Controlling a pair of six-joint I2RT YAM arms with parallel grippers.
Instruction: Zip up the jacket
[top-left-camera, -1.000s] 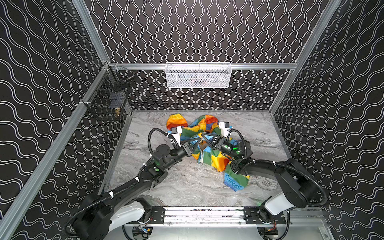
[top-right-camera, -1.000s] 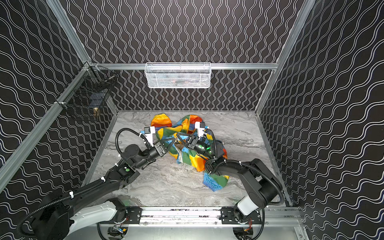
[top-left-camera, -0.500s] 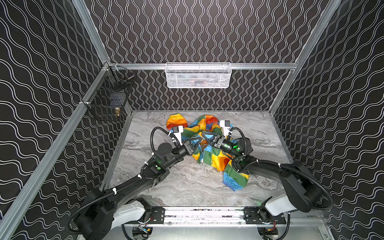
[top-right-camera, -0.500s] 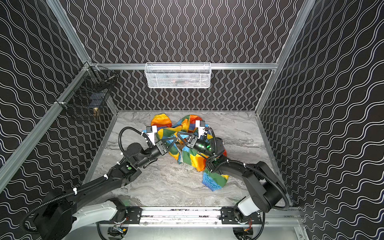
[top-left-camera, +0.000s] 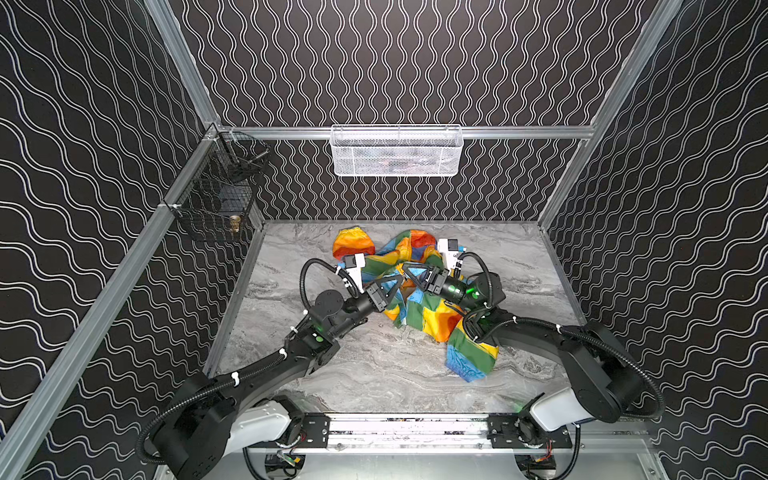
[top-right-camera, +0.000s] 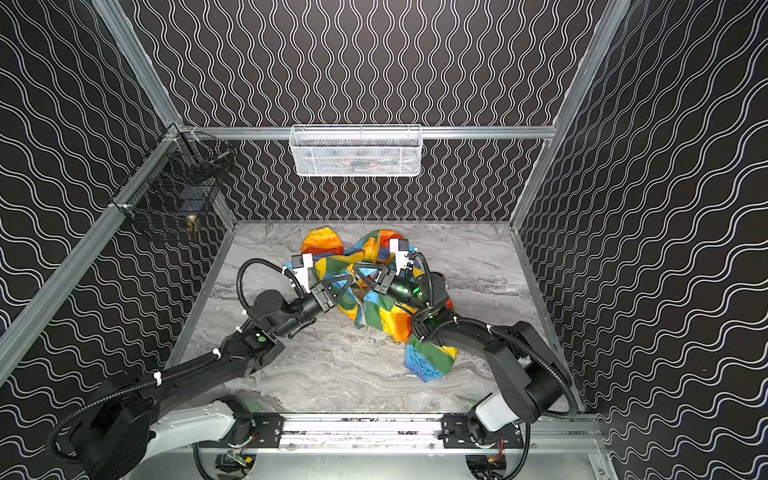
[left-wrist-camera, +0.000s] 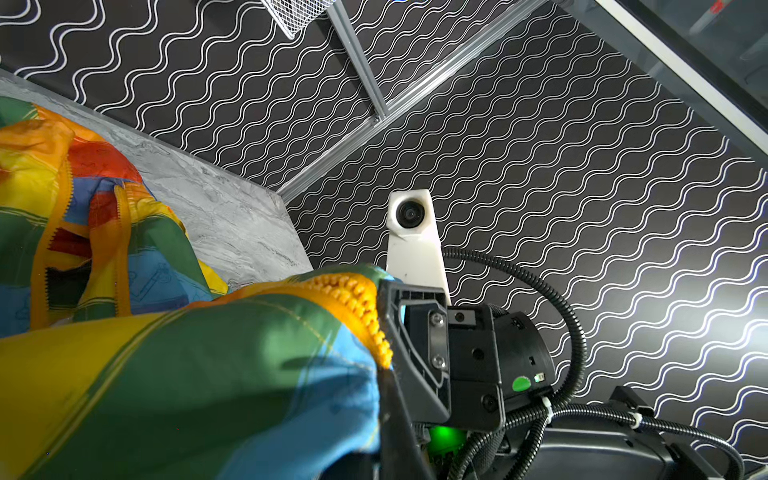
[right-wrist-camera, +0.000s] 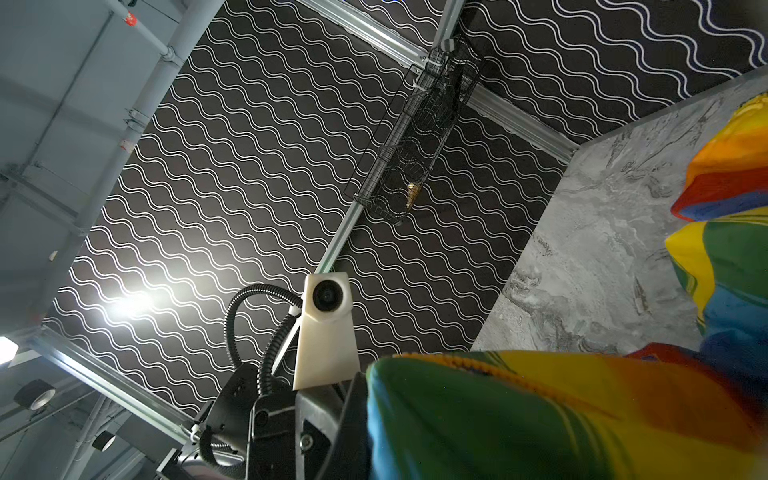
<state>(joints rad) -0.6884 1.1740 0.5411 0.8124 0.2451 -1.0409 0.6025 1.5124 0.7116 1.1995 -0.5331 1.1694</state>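
Observation:
The rainbow-striped jacket (top-left-camera: 432, 318) (top-right-camera: 386, 322) lies crumpled on the marble table, from back centre toward the front right. My left gripper (top-left-camera: 398, 278) (top-right-camera: 350, 280) and right gripper (top-left-camera: 406, 267) (top-right-camera: 356, 267) meet tip to tip over its middle. Each is shut on a fold of the fabric. In the left wrist view, green and blue cloth edged with the orange zipper teeth (left-wrist-camera: 353, 301) presses against the right gripper's fingers (left-wrist-camera: 401, 332). The right wrist view shows a green fold with the zipper band (right-wrist-camera: 478, 365) against the left gripper's body (right-wrist-camera: 286, 419). The zipper slider is hidden.
A white wire basket (top-left-camera: 397, 151) hangs on the back wall. A black wire basket (top-left-camera: 220, 195) hangs on the left wall. Bare marble tabletop (top-left-camera: 374, 374) lies in front of the jacket, ending at the metal rail (top-left-camera: 407, 428) that carries both arms.
Both grippers have drawn toward each other and slightly toward the back, bringing their held folds of jacket together. Both stayed shut.

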